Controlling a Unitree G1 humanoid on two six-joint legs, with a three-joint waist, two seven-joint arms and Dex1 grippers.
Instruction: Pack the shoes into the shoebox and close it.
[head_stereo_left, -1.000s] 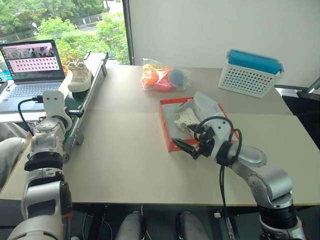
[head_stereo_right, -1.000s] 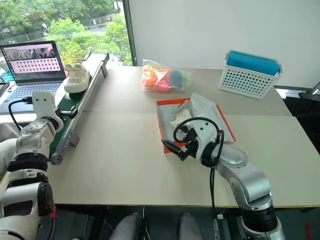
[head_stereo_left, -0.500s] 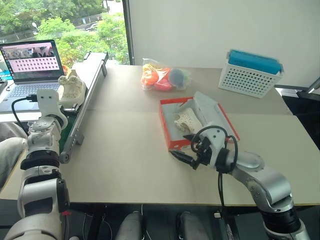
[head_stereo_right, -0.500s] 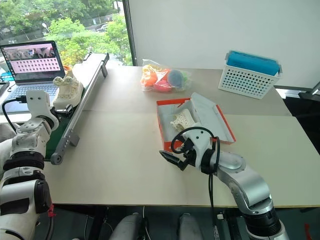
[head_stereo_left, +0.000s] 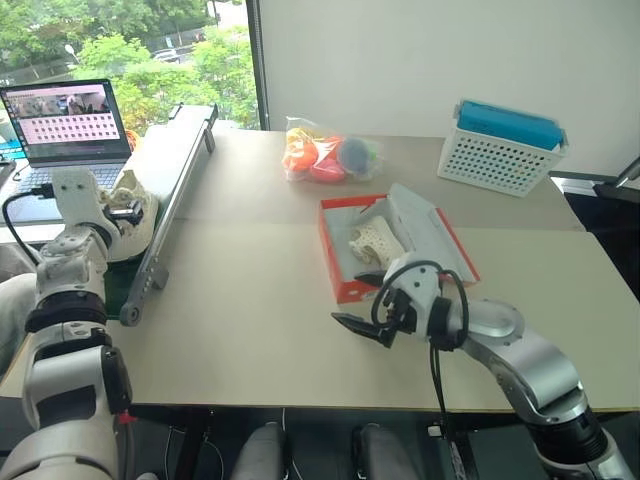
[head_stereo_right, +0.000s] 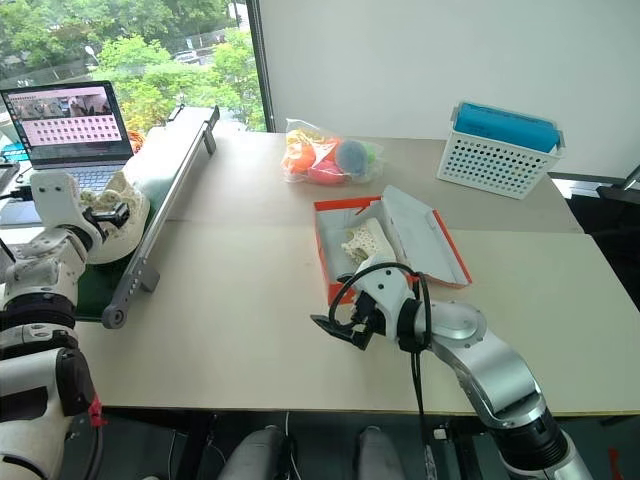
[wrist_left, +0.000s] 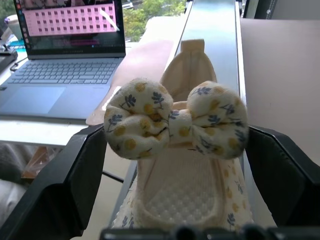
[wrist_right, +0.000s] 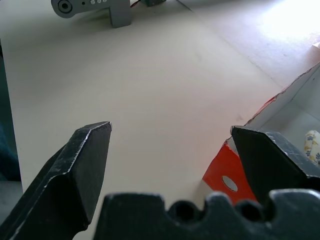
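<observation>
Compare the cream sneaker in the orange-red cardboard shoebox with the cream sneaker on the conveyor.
The boxed sneaker lies inside the open shoebox, away from both grippers. The conveyor sneaker sits on the green belt between the left gripper's open fingers. Both are cream.

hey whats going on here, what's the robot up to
The robot is packing small cream shoes into an orange-red shoebox that lies open on the table. One shoe is already inside. The left gripper is open around the second shoe on the conveyor by the laptop. The right gripper hovers open over the table beside the box, holding nothing.
</observation>
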